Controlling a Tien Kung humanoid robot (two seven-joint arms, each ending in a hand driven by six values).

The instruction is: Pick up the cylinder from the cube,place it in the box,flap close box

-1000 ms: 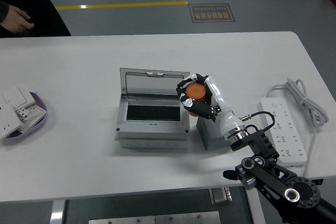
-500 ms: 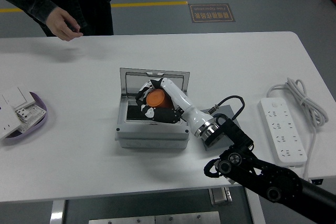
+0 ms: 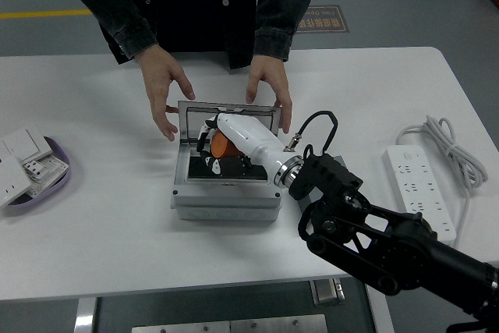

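An orange cylinder (image 3: 221, 146) is held in my right hand (image 3: 221, 150), whose white and black fingers are curled around it inside the grey box (image 3: 224, 203). The box lid (image 3: 199, 120) stands upright at the back. My right arm reaches in from the lower right and hides the cube. A person in a dark jacket stands at the far side; one of their hands (image 3: 165, 90) rests by the lid's left edge and the other hand (image 3: 270, 91) by its right edge. My left arm is out of sight.
A purple dish (image 3: 58, 175) with white switch parts sits at the left edge. A white power strip (image 3: 422, 193) with its coiled cable lies at the right. A floor sign and yellow line show beyond the table.
My right hand carried the orange cylinder left from above the cube down into the box. The person stepped up to the far side and brought both hands to the lid.
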